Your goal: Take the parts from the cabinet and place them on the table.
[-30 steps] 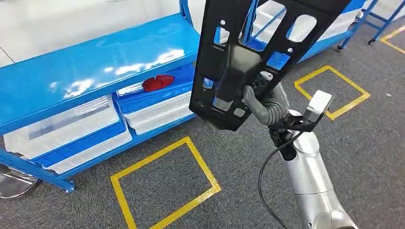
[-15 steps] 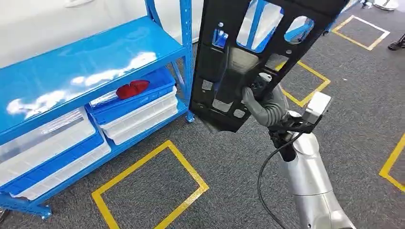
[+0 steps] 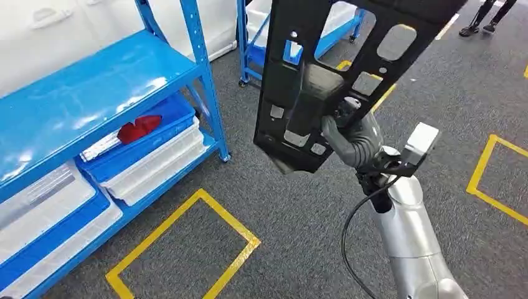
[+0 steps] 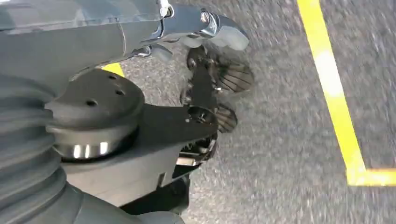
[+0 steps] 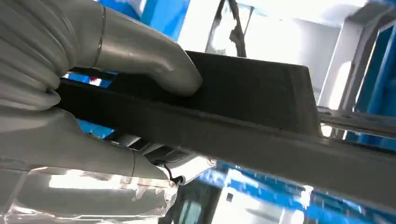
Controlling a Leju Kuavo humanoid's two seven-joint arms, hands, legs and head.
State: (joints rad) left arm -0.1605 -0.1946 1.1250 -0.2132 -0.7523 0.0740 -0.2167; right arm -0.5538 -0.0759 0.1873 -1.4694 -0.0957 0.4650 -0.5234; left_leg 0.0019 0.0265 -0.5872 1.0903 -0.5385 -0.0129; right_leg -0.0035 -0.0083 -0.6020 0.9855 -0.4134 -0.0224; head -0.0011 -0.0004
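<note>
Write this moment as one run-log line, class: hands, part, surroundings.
right hand: grips black panel, raised | left hand: hangs over floor, holding nothing | blue rack: to robot's left | table: unseen

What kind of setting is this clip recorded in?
Most likely a workshop or warehouse-style test floor: blue metal shelving holding plastic bins, grey carpet marked with yellow taped squares, and the right hand gripping a black plastic panel.

Grey carpet floor [image 3: 299,205] across the frame, marked with yellow tape squares [image 3: 187,249]. Blue metal shelving [image 3: 93,99] at left, glossy with reflected light, holding blue and white bins [image 3: 155,149]. Second blue rack [image 3: 249,43] at top centre. White wall [image 3: 75,25] upper left.
</note>
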